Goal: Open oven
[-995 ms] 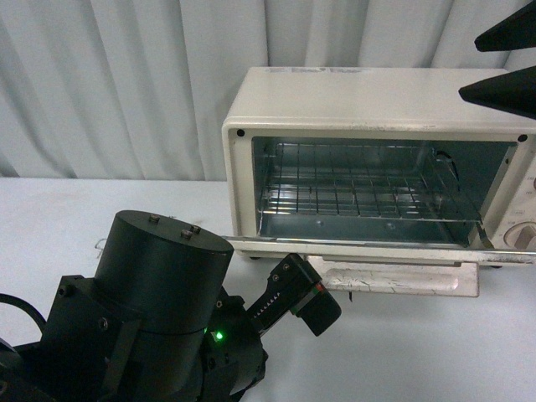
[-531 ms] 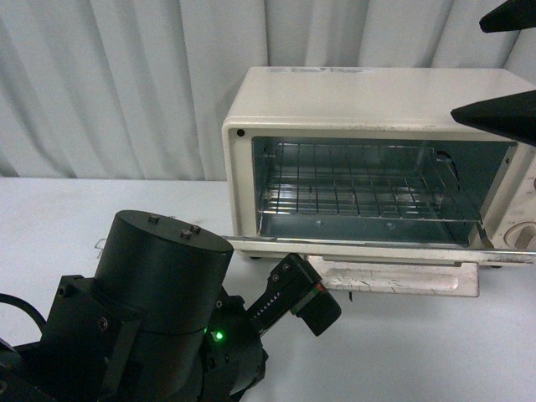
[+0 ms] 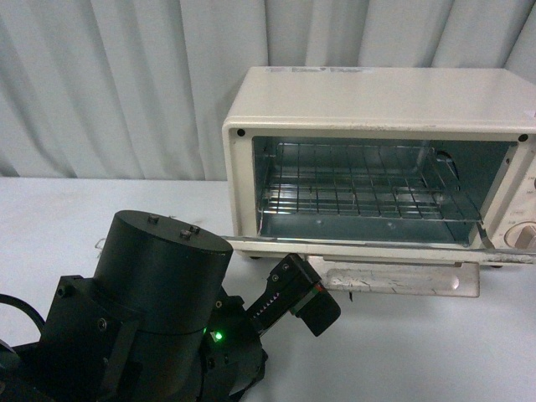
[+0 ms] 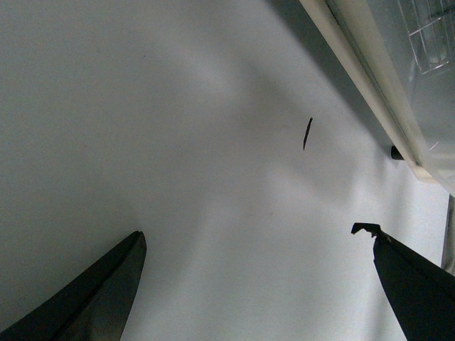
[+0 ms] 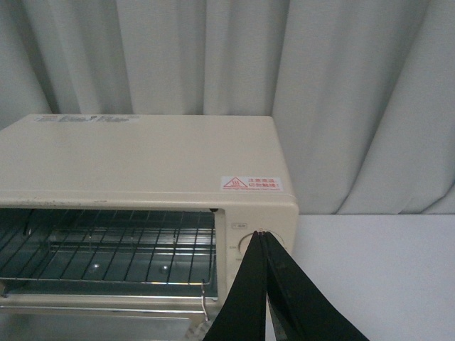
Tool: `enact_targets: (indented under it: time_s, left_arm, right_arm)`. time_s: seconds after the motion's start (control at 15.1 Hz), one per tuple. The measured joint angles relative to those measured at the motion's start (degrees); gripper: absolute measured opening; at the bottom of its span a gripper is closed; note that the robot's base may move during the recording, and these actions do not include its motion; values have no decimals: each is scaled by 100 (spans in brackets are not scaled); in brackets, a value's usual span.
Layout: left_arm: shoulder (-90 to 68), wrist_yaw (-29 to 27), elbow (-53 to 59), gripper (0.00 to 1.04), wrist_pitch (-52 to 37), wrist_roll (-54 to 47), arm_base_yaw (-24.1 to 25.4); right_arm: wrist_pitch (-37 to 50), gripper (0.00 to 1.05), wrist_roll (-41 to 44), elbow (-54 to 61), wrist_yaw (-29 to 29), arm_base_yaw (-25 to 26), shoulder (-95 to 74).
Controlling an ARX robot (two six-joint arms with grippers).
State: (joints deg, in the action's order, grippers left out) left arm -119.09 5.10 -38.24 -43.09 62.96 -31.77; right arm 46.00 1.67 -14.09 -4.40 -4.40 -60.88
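Observation:
The cream-white oven (image 3: 377, 100) stands at the right of the white table with its door (image 3: 394, 278) dropped down flat and the wire rack (image 3: 360, 197) showing inside. My left arm (image 3: 159, 310) sits low in the foreground, in front of the door's left end. In the left wrist view my left gripper (image 4: 250, 234) is open over bare table, with the door's edge (image 4: 370, 78) off to one side. My right gripper (image 5: 264, 233) is shut on nothing, raised in front of the oven (image 5: 142, 156) at its dial knob (image 5: 245, 245). It does not show in the front view.
A pleated white curtain (image 3: 126, 84) hangs close behind the oven. A dial knob (image 3: 523, 236) sits on the oven's right side panel. A small dark mark (image 4: 307, 133) lies on the table near the door.
The right gripper's black fingers, seen at the top right of the front view, rose and left the frame. The left arm and the oven door have stayed put.

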Motion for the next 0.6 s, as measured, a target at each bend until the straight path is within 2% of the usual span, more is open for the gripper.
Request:
enact_targets:
  time_s: [0.07, 0.13, 0.6]
  left_arm:
    - [0, -9, 0, 98, -2, 0, 0]
    - [0, 4, 0, 98, -2, 0, 0]
    - [0, -11, 0, 98, -2, 0, 0]
  right_arm:
    - [-133, 2, -55, 391, 393, 398, 592]
    - [-184, 2, -66, 472, 378, 457, 713]
    - [-951, 2, -72, 1034, 426, 442, 2004]
